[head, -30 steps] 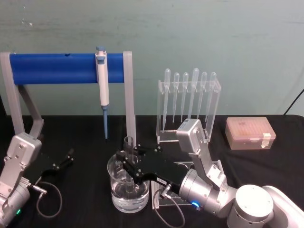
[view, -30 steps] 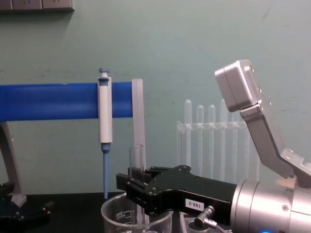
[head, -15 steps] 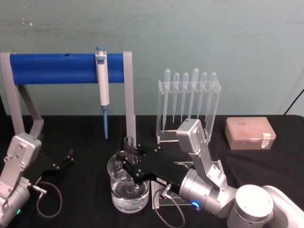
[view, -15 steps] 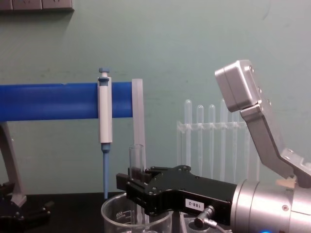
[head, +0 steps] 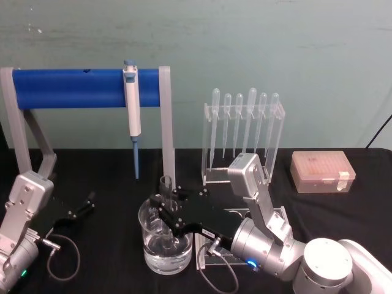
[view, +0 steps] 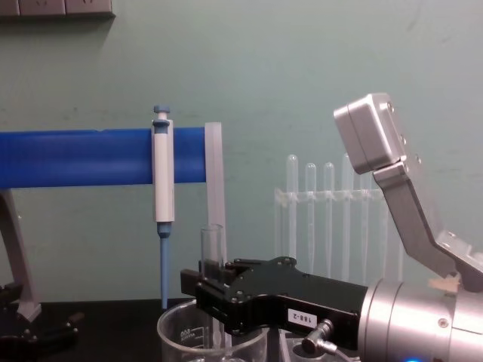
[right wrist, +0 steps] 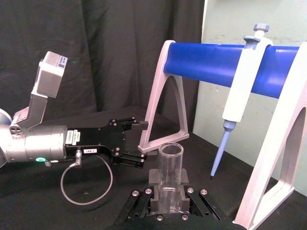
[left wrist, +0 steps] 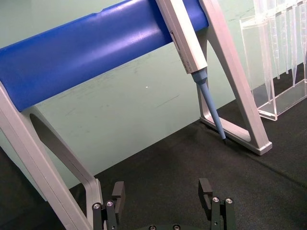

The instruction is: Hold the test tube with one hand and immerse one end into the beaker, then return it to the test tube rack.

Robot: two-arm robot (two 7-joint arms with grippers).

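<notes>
The test tube (head: 165, 183) stands upright with its lower end down inside the beaker (head: 149, 252), which holds clear liquid. My right gripper (head: 161, 212) is shut on the tube's middle, just above the beaker's rim. From the chest the tube's open top (view: 212, 240) rises above the black gripper (view: 201, 291), with the beaker rim (view: 175, 326) below. In the right wrist view the test tube (right wrist: 171, 164) sits clamped in the right gripper (right wrist: 170, 188). My left gripper (head: 86, 204) rests open over the cloth at the left, its fingers (left wrist: 118, 192) wide apart with nothing between them.
A blue-bar stand (head: 67, 87) behind the beaker carries a hanging micropipette (head: 131, 113). A clear rack of plastic pipettes (head: 244, 131) stands at the back right, and a tip box (head: 322, 171) lies further right. A clear holed rack (head: 278, 215) sits under my right arm.
</notes>
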